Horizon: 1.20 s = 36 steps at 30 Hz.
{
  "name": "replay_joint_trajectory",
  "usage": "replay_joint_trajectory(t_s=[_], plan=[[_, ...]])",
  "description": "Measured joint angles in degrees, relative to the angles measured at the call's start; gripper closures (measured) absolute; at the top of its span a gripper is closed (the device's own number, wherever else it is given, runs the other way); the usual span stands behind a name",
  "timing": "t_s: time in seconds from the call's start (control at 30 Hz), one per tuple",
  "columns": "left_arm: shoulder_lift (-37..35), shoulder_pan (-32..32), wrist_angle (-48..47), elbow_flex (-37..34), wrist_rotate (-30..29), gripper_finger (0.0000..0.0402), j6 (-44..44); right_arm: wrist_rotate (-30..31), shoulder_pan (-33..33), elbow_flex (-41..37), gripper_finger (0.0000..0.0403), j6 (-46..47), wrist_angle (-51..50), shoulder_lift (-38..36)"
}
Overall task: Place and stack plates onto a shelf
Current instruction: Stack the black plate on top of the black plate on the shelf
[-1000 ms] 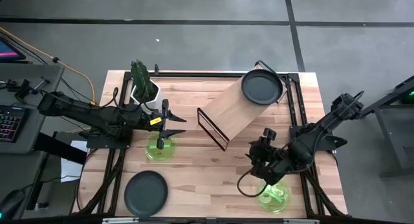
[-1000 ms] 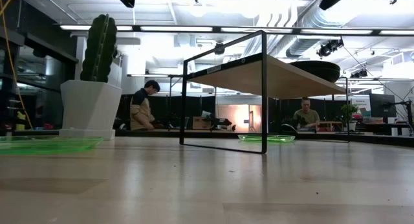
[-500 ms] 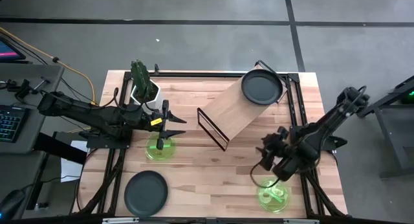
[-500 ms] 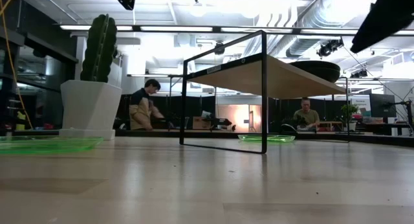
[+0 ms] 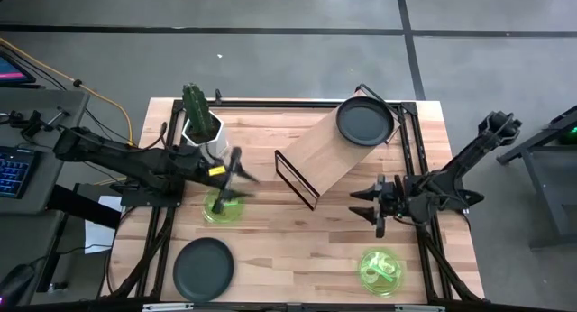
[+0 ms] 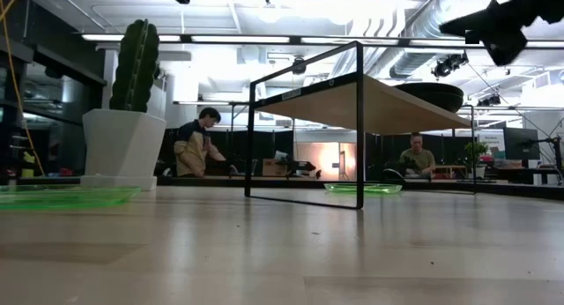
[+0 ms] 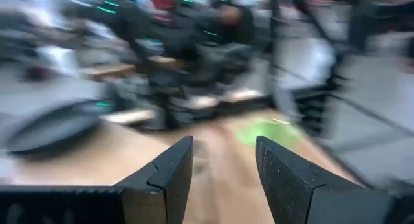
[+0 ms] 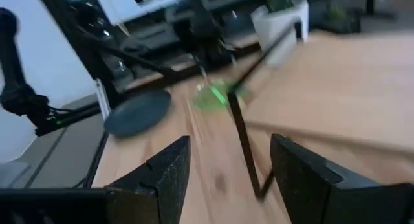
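Two translucent green plates lie flat on the table, one [image 5: 221, 206] near the left arm and one [image 5: 382, 271] near the right near corner. One dark plate [image 5: 203, 267] rests on the table at the near left. Another dark plate [image 5: 365, 121] sits on the far end of the wooden shelf [image 5: 325, 154]. A third dark plate does not show. My left gripper [image 5: 233, 180] hovers open above the left green plate and is blurred. My right gripper [image 5: 368, 206] is open, level and pointing left, raised between the shelf and the right green plate.
A white pot with a cactus [image 5: 202, 123] stands at the far left, just beyond my left gripper. The shelf's black wire leg [image 8: 242, 140] is close ahead of my right gripper. Bare tabletop lies between the two near plates. People sit in the room behind [image 6: 201, 145].
My right gripper has stayed at about the same height and place. It has swung from pointing down to level, facing the table's left. My left gripper has turned about its wrist above the left green plate. No plate has moved.
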Motion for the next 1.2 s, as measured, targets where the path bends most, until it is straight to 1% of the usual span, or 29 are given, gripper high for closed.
replay_joint_trajectory(t_s=[0.07,0.1,0.23,0.37,0.43,0.57,0.67,0.77,0.87,0.97,1.07,1.2], plan=[[1.84,-1.00,-3.54,1.10,6.73,0.0243,-2.25,-0.06,-0.58,-0.17,0.0208,-4.55,2.58,0.38],[2.96,-1.84,-5.60,1.72,8.68,0.0243,-3.13,-0.03,-0.81,-0.17,0.0208,-6.52,3.25,0.41],[7.86,-6.58,-16.12,3.33,12.12,0.0243,-3.90,0.01,-2.21,-0.17,0.0208,-13.46,7.38,0.34],[11.92,-12.17,-20.71,3.89,14.80,0.0243,-6.04,-0.10,-3.48,-0.17,0.0208,-18.44,10.07,0.32],[14.05,-15.06,-20.94,3.89,14.76,0.0243,-7.61,-0.28,-4.01,-0.17,0.0208,-18.99,10.29,0.32],[18.59,-20.72,-21.22,3.93,13.43,0.0243,-7.81,-0.30,-4.86,-0.17,0.0208,-19.02,10.23,0.32],[22.46,-24.28,-21.54,3.93,10.27,0.0243,-5.69,-0.33,-5.37,-0.17,0.0208,-19.02,9.79,0.32],[26.24,-26.86,-21.95,3.93,6.52,0.0243,-0.37,-0.54,-5.85,-0.17,0.0208,-19.02,9.41,0.34],[29.00,-28.10,-22.06,3.93,1.47,0.0243,5.25,-0.54,-6.49,-0.17,0.0208,-19.00,8.91,0.34],[30.03,-28.17,-22.62,3.93,-2.63,0.0243,7.02,-0.53,-6.92,-0.17,0.0208,-18.74,8.11,0.34],[29.96,-27.68,-23.28,3.93,-1.49,0.0243,6.36,-0.52,-7.06,-0.17,0.0208,-18.63,7.54,0.36],[29.74,-27.40,-23.41,3.97,4.33,0.0243,4.75,-0.52,-7.06,-0.17,0.0208,-18.60,7.12,0.36]])
